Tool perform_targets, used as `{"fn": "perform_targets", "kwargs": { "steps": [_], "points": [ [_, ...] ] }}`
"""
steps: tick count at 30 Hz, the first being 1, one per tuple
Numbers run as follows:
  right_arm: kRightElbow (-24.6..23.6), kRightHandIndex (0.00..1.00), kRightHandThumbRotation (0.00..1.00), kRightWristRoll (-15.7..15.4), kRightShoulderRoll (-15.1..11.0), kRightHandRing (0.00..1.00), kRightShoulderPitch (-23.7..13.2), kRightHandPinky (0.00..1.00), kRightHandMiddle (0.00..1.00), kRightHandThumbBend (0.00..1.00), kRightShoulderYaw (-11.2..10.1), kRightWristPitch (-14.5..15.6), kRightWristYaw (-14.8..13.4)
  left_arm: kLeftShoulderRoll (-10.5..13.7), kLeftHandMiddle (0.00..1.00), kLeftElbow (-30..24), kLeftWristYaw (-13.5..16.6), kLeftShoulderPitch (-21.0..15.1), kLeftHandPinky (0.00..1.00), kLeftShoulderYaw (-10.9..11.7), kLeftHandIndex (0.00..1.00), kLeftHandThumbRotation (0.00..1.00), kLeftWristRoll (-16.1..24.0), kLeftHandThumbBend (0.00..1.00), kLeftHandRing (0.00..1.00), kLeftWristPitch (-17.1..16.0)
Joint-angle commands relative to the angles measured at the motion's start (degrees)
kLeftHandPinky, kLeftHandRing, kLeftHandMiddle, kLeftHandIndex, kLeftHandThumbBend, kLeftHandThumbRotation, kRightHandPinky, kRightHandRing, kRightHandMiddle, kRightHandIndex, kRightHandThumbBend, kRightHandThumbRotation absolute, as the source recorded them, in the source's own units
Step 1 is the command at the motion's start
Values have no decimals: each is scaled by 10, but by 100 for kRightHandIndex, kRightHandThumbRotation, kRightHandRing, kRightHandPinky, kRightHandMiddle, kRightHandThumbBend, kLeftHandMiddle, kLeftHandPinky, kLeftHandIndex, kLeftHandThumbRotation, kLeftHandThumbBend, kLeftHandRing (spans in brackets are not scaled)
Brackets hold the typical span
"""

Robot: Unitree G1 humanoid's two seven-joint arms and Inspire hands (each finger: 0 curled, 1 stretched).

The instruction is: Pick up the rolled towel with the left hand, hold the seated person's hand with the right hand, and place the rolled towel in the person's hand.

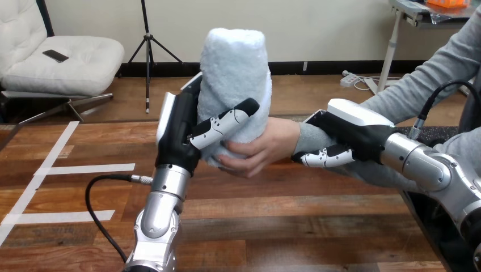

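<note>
**Over the bench, a towel in two hands**

Above the middle of the brown wooden bench (283, 226), the pale blue rolled terry towel (235, 73) stands upright in the air, clear of the boards. The robot's left hand (187, 127) grasps it from the view's left. Its palm lies against the roll's side, and its black-and-white fingers (224, 126) curl across the front of the towel at about mid-height. The silver left forearm (159, 215) rises to it almost straight up from the bottom edge.

The person's hand (266, 147) comes in from the right and is also on the towel. Its fingers wrap under and around the roll's lower end, just below and beside the robot's fingers, so both hands hold the same roll.

The robot's right hand (346, 139) is clasped on the person's wrist, where the grey sleeve (408, 90) ends. Its white back shell sits over the wrist, and its fingers (323, 157) curl underneath the cuff, pointing toward the towel. The right forearm (425, 164) runs in from the lower right edge, below the person's arm.

Strips of white tape (85, 168) lie on the bench at the far left, well apart from the hands.
</note>
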Motion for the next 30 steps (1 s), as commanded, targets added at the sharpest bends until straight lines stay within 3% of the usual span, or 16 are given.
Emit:
{"fn": "perform_targets", "kwargs": {
  "steps": [1,12,30],
  "points": [
    [-19,45,47,16,22,34,-47,30,41,37,-16,-7,-5,4,79,-13,-13,-33,69,-14,77,87,7,100,79,1],
    [-17,45,48,9,19,34,-47,30,41,38,-13,-12,-13,8,88,-8,-58,-34,83,-11,84,92,-14,100,88,-2],
    [-12,45,48,16,19,34,-47,29,42,43,-17,-6,-5,10,95,-11,-76,-30,88,-8,91,92,-21,100,95,-4]
  ]
}}
